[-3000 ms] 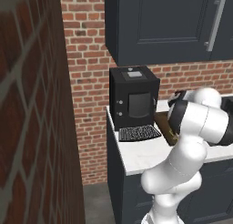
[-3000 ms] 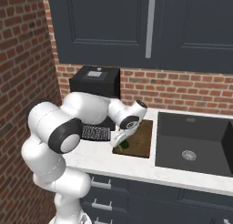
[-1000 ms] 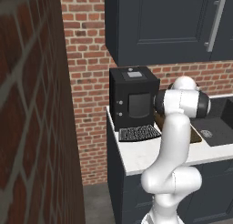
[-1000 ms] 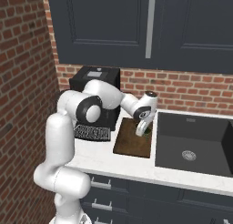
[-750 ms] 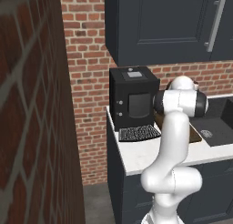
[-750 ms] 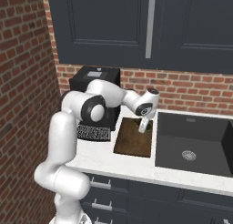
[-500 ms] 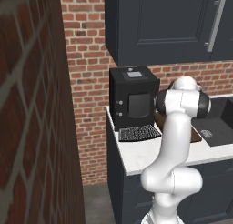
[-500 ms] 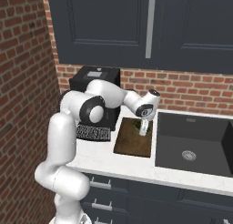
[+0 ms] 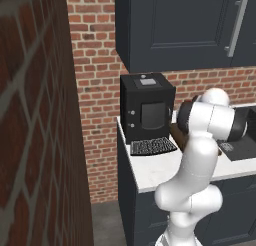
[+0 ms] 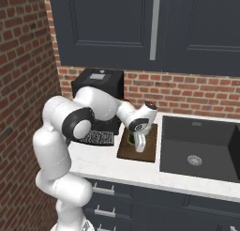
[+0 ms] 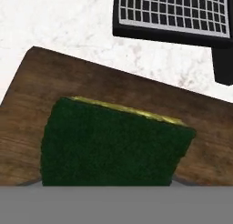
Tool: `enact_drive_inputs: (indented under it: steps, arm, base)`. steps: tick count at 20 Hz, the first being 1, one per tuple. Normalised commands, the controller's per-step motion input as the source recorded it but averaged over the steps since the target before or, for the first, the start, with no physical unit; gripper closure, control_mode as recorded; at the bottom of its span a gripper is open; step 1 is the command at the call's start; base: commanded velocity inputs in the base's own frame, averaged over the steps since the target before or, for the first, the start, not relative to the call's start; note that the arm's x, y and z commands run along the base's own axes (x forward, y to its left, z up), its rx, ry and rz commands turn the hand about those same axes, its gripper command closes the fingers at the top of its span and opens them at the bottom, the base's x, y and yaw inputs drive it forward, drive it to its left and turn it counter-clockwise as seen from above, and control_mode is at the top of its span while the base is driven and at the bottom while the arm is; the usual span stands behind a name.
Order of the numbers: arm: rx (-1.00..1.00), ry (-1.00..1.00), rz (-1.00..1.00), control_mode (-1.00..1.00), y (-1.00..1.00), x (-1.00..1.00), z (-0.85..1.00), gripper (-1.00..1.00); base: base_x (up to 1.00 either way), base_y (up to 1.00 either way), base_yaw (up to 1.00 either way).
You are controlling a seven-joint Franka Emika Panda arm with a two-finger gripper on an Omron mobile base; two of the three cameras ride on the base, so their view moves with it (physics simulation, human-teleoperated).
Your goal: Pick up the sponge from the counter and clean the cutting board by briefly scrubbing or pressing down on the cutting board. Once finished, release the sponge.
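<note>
I have the sponge (image 11: 113,143) clamped in my gripper (image 10: 139,145), poised over the cutting board (image 11: 41,91), whose wood spreads from nine to three o'clock around it. I judge the scrubbing done; next I should carry the sponge over to the black grid tray, then let go. Beyond, toward twelve, the white counter (image 11: 59,22) carries a black grid tray (image 11: 173,13); brick wall (image 10: 197,94) behind.

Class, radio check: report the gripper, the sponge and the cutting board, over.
Gripper shut on sponge, low over cutting board. Contact with board: cannot tell. Black grid tray sits beyond the board on the counter, nothing in the way.
</note>
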Motion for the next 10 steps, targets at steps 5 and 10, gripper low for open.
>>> enact_drive_inputs:
  steps: [5, 10]
  arm:
    - [0.03, -0.10, 0.01, -1.00, 0.87, -0.98, 0.01, 1.00]
    - [-0.03, -0.01, 0.00, -1.00, 1.00, -0.45, 0.25, 1.00]
  base:
    - [0.00, 0.00, 0.00]
    - [0.00, 0.00, 0.00]
